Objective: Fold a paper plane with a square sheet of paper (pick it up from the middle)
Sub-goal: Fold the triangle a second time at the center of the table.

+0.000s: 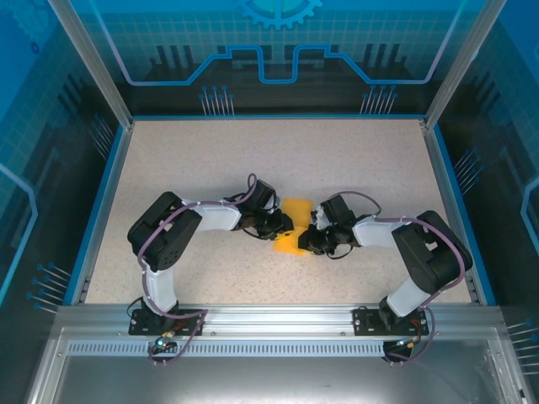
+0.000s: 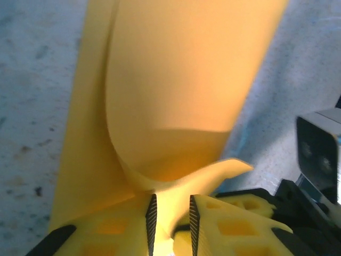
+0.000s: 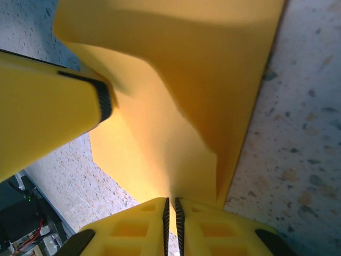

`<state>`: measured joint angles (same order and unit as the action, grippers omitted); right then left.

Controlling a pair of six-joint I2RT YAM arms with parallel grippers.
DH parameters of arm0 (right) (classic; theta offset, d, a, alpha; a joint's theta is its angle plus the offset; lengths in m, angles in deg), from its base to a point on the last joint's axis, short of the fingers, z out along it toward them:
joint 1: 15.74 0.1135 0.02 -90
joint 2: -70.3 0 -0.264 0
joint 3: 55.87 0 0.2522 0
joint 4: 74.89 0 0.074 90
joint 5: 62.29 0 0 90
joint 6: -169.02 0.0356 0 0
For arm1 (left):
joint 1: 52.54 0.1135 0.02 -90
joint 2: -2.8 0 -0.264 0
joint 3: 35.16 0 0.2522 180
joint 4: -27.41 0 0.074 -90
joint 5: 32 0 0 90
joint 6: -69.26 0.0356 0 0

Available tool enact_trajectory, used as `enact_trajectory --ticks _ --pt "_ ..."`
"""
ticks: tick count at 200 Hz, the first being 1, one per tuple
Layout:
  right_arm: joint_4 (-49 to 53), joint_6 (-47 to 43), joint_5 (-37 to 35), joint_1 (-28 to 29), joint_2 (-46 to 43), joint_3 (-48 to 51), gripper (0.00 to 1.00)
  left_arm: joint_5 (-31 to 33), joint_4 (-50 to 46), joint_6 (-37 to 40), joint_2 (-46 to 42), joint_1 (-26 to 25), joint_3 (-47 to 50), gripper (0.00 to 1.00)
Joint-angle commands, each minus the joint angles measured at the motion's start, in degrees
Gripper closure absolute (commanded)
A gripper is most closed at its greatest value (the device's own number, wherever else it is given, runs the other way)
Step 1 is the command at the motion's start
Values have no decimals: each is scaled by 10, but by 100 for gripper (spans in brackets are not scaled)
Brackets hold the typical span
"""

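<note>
square sheet of paper (image 1: pixel 293 227): orange-yellow and partly folded, it lies on the speckled table (image 1: pixel 253 160) midway between the two arms, near the front centre. One layer curls up off the one beneath it.
left gripper (image 1: pixel 274 225): it comes in low from the left at the sheet's edge. In its wrist view the left gripper (image 2: pixel 170 213) has its jaws a little apart, with a curled lip of the sheet (image 2: pixel 176 80) running between the pads. The pads seem not to pinch it, though the glare there makes this uncertain.
why so: a loose hold would let the raised flap settle or be regripped without dragging the sheet.
right gripper (image 1: pixel 313 238): it meets the sheet from the right. Its wrist view shows the right gripper (image 3: pixel 170 205) with jaws nearly together, clamped on the thin edge of the sheet (image 3: pixel 202 80).
why so: it likely anchors that side so the fold stays aligned.
step in hand: an early crease, by the look of it. No pointed dart shape shows yet.
</note>
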<state>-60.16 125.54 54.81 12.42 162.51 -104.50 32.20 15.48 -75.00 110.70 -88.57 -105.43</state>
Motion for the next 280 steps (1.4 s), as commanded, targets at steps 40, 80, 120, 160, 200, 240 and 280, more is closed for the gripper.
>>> enact_trajectory --ticks 40,80,120,160,200,240,280 --pt "55 -4 -35 2 19 14 84 -35 37 18 -27 -3 -10 78" --pt "56 -5 -35 2 21 14 84 -26 35 29 8 -4 -30 82" --pt "61 -6 -39 1 23 16 87 14 22 50 37 2 -33 90" --pt "71 -11 -47 0 23 20 92 31 35 66 42 14 -22 91" --pt "79 -13 -55 1 22 21 93 37 48 86 41 27 -16 91" --pt "83 -14 -55 -1 20 21 93 38 48 99 46 35 -11 91" --pt "88 -15 -56 -1 19 15 93 38 72 98 53 36 15 92"
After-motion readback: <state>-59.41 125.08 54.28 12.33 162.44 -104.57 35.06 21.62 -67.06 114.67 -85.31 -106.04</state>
